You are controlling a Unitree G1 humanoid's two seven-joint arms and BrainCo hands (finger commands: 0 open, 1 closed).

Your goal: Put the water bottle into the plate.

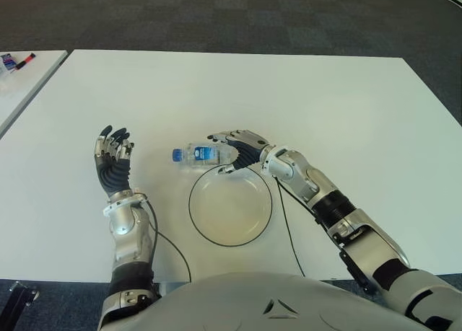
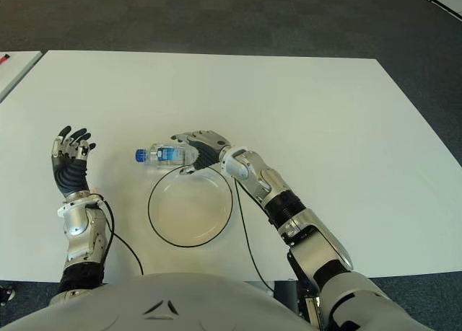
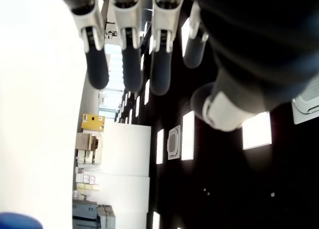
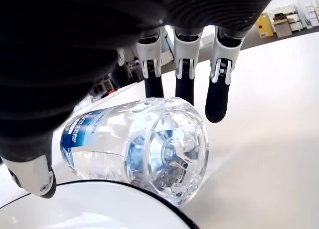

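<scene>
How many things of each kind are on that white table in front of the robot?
Clear plastic water bottle with blue cap, lying on its side: 1
White round plate with dark rim: 1
Robot hands over the white table: 2, the left hand open, the right hand around the bottle's base but not closed
Total: 4

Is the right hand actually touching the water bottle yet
Cannot tell. In the right wrist view the right hand cups over the lying water bottle, fingers extended past its base, but no contact or clear gap shows.
</scene>
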